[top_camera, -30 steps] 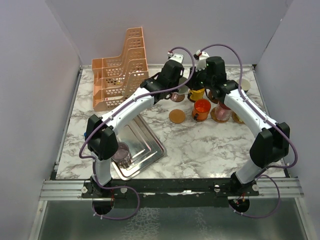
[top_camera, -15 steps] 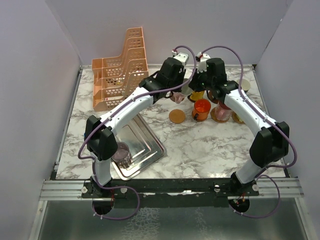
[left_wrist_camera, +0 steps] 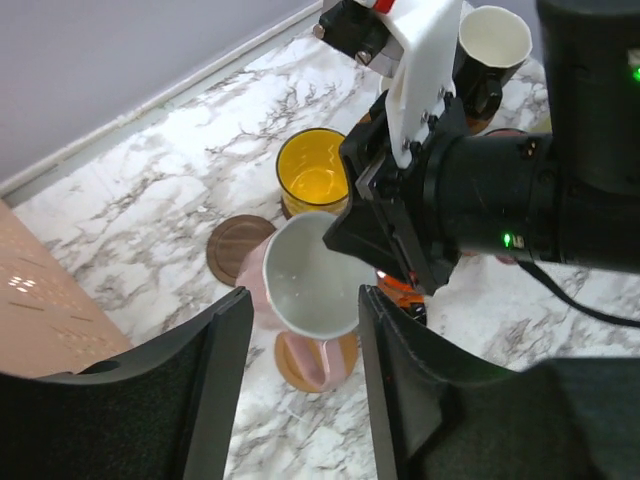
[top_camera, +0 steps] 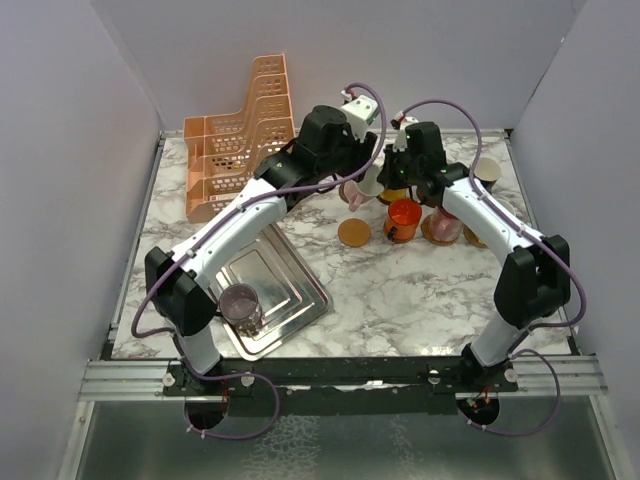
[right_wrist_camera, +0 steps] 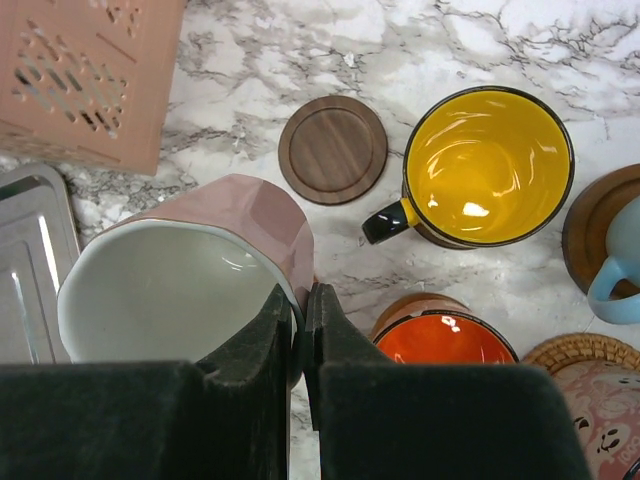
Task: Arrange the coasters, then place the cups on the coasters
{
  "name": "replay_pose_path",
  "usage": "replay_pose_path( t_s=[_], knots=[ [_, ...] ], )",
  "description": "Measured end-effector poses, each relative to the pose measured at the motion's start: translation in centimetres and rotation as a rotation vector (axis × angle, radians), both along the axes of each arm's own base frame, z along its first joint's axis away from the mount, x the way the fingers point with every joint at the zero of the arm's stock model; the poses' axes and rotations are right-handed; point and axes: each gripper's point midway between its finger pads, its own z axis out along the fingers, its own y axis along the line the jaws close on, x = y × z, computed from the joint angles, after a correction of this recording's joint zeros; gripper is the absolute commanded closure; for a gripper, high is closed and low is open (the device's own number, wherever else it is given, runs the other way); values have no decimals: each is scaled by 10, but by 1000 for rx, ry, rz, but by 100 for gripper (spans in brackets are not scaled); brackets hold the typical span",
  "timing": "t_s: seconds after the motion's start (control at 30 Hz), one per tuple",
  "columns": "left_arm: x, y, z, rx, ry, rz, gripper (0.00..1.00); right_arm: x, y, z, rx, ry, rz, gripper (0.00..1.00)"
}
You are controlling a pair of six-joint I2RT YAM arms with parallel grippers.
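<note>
Now the right claw clamps the pink cup by its rim, left claw part open, drawn up clear of it, yellow cup at two o'clock.

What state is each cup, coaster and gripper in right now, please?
pink cup: tilted, pinched at its rim.
right gripper: shut on the pink cup.
left gripper: open, fingers clear above that cup.
yellow cup: upright, empty.
orange cup: upright, empty.
dark coaster: flat, bare.
purple cup: upright in the tray.
</note>
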Motion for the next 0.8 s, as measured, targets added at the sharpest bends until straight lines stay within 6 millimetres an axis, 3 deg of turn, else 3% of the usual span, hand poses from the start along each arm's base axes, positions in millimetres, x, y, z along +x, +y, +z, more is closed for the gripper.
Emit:
replay_pose_path(
  t_s=[0.23,0.4,0.67,0.8],
  knots=[
    [-8,43,2,109,-70,15,34,28,-4,-11,-13,56,-127,99],
    [-8,67,0,170,-105,52,31,46,-4,-25,-26,98,-194,99],
    [-5,79,-6,212,-115,75,27,58,-3,-36,-52,127,-228,99],
    [-3,80,-8,217,-117,78,20,69,2,-37,-48,121,-228,99]
  ],
)
